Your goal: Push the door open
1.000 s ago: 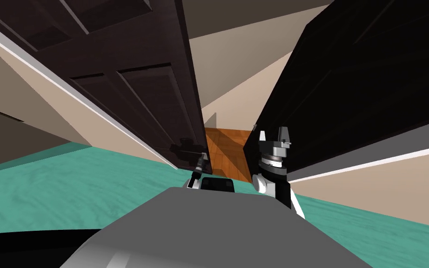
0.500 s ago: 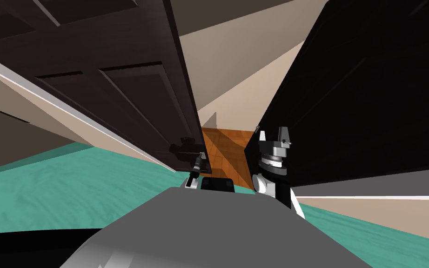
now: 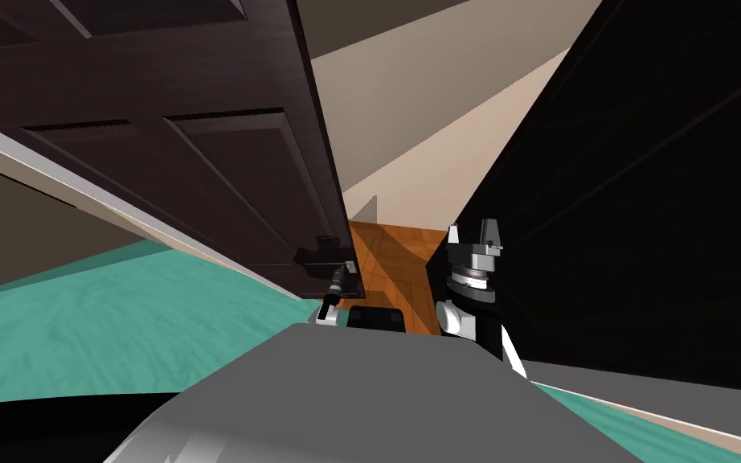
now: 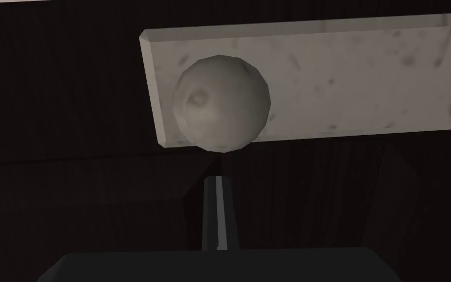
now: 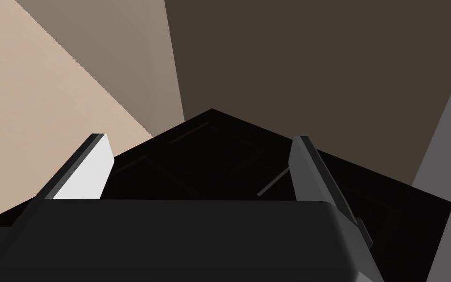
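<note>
Dark panelled door [image 3: 200,161], at eleven o'clock, stands partly ajar, wooden floor [image 3: 393,257] visible at twelve; left gripper [image 3: 350,269], fingers closed together and empty, bears on it beside the knob [image 4: 221,103]; right gripper [image 3: 471,233], at one o'clock, is spread and empty; most of the swing appears left to do.

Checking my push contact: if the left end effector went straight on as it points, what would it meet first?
Probably the dark door, right beside the round grey knob on its pale plate; depth is unclear, so the knob may come first.
</note>
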Robot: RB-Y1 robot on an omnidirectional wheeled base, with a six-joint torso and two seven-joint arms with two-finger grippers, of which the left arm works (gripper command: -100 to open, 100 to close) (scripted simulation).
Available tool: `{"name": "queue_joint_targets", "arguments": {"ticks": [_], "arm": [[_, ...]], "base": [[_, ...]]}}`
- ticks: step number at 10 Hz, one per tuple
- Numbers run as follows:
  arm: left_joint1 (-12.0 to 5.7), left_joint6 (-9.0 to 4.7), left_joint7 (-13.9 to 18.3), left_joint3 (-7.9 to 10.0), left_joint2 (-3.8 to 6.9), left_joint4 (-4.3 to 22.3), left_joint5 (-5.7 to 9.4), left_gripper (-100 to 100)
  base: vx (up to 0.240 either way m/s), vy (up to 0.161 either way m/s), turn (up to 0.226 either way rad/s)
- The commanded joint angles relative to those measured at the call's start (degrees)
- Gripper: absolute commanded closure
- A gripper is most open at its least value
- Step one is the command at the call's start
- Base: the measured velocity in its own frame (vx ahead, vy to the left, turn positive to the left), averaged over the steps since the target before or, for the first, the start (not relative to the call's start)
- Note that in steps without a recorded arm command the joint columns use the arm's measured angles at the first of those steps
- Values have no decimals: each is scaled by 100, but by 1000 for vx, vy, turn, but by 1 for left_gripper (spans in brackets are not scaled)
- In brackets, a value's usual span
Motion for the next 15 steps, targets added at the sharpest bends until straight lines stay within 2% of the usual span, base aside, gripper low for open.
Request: {"name": "queue_joint_targets", "arguments": {"ticks": [1,4,5,7,8,11,15], "arm": [[49,13,21,-16,-1,-55,26,-100],[99,26,42,-31,-49,-111,53,-100],[124,33,53,-39,-90,-139,67,-100],[180,48,76,-57,-239,-201,97,-100],[181,48,76,-55,-183,-206,88,-100],[140,-7,67,-14,-117,-129,101,-100],[80,-83,50,42,-134,-26,115,-100]], "base": [[-56,-57,71],[-184,-62,27],[-224,-90,47],[-222,-78,44],[-106,-52,12],[166,1,-20],[200,-6,-22]]}}
